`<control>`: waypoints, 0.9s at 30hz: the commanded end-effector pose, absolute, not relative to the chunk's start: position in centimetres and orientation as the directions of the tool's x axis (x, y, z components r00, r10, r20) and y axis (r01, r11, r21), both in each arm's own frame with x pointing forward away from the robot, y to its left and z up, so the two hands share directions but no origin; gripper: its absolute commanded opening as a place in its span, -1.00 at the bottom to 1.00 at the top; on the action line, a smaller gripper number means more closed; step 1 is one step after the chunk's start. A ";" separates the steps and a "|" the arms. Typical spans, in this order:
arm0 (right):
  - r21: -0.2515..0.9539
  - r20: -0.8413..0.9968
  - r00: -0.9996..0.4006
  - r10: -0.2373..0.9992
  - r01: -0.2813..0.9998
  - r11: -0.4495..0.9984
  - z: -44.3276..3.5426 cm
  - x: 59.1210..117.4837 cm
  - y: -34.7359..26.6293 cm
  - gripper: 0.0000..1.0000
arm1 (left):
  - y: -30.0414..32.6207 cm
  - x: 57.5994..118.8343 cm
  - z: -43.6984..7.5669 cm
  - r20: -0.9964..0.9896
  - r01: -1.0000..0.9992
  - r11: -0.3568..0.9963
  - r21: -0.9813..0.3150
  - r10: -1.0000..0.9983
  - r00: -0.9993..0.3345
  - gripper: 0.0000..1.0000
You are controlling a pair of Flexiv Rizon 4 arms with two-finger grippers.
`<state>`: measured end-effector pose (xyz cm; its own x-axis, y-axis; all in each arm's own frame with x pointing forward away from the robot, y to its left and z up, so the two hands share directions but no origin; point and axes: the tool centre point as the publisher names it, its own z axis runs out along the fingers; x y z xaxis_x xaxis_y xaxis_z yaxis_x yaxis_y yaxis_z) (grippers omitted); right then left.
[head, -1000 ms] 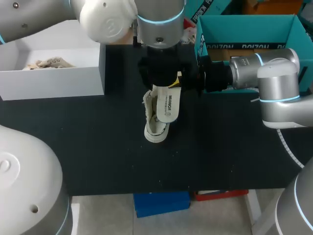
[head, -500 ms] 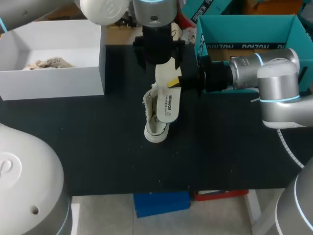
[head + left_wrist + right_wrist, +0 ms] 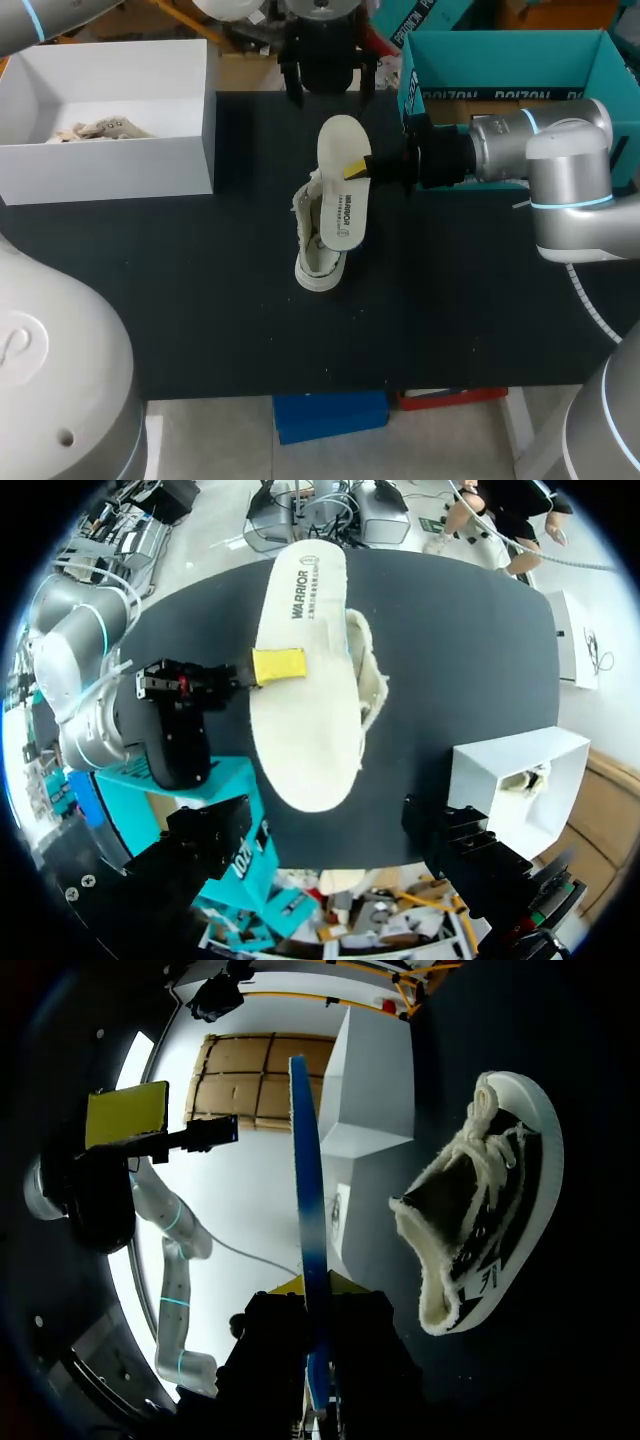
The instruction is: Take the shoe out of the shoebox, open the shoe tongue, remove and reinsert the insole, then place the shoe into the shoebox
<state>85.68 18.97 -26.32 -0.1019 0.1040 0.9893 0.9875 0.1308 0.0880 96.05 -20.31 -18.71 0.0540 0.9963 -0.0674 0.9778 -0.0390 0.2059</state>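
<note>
A black canvas shoe (image 3: pixel 318 252) lies on the black table (image 3: pixel 200 300), toe toward the far edge. Above it hangs its white insole (image 3: pixel 343 190), tilted, with my right gripper (image 3: pixel 358 168) shut on its side edge. In the right wrist view the insole (image 3: pixel 308 1210) shows edge-on between that gripper's fingers (image 3: pixel 318 1290), and the shoe (image 3: pixel 482 1230) lies beside it with its mouth wide. My left gripper (image 3: pixel 328 80) is open at the table's far edge, behind the insole and touching nothing. From the left wrist view the insole (image 3: pixel 305 680) covers most of the shoe (image 3: pixel 372 675).
An open white shoebox (image 3: pixel 110 165) with crumpled paper (image 3: pixel 100 128) stands at the back left. A teal box (image 3: pixel 500 60) sits at the back right, behind my right arm.
My left arm has drawn back from over the shoe toward the far edge, uncovering the insole. The right arm, insole and shoe have stayed put.
</note>
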 end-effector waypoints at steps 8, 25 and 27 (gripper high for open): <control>0.087 0.989 -0.101 0.108 0.988 0.131 -26.3 85.7 19.1 -1.00 | -21.1 95.9 -19.1 -0.066 0.983 -0.031 0.182 0.997 0.044 1.00; 0.087 0.989 -0.101 0.108 0.988 0.131 -26.3 85.7 19.1 -1.00 | -18.8 84.9 -20.3 -0.044 0.990 0.004 0.139 0.999 0.002 1.00; 0.087 0.989 -0.101 0.108 0.988 0.131 -26.3 85.7 19.1 -1.00 | -18.6 83.8 -20.6 -0.044 0.991 0.013 0.134 0.999 -0.007 1.00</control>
